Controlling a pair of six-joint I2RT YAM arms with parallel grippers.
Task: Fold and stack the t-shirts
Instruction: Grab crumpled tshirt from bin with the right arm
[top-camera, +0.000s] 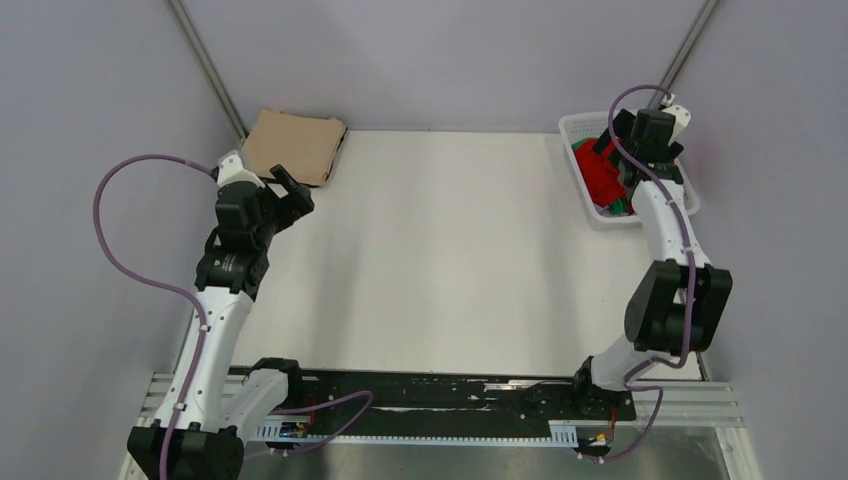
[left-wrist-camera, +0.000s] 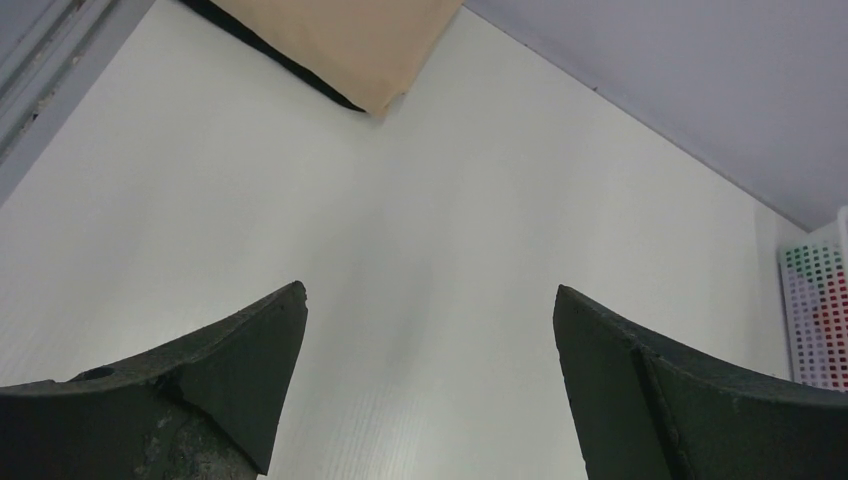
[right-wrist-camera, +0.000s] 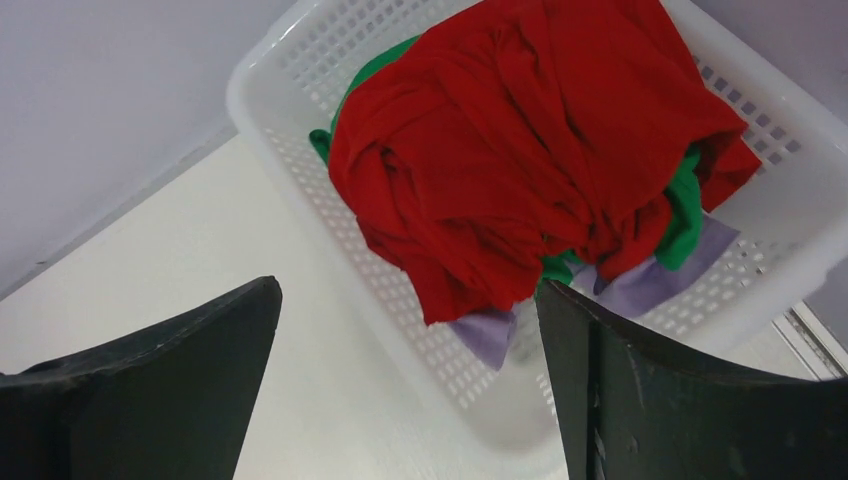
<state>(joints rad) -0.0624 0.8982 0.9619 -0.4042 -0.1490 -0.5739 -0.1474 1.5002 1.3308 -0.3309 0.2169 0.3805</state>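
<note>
Step in hand: fetching the next shirt, by my reading. Two are folded and set down, and three are not yet taken out.
Worktop: the broad middle stretch between the arms carries nothing, so there is room to spread a shirt.
Left tool: fingers spread wide and holding nothing. It hovers over the left side of the worktop, just near of the tan t-shirt and not touching it.
Tan t-shirt: lies at the far left corner as a flat, squared packet. It looks folded and lies on top of a black folded one.
Right tool: fingers spread wide and empty, poised above the basket with no cloth between them.
Basket: white lattice, at the far right edge of the worktop.
Basket contents: the red t-shirt is bunched on top. The green t-shirt is mostly buried beneath it. A lavender cloth peeks out at the bottom.
Next move calls for: lowering the right tool onto the red heap and pinching a single layer. Lift it so the green one is not dragged along, then carry it to the open middle.
</note>
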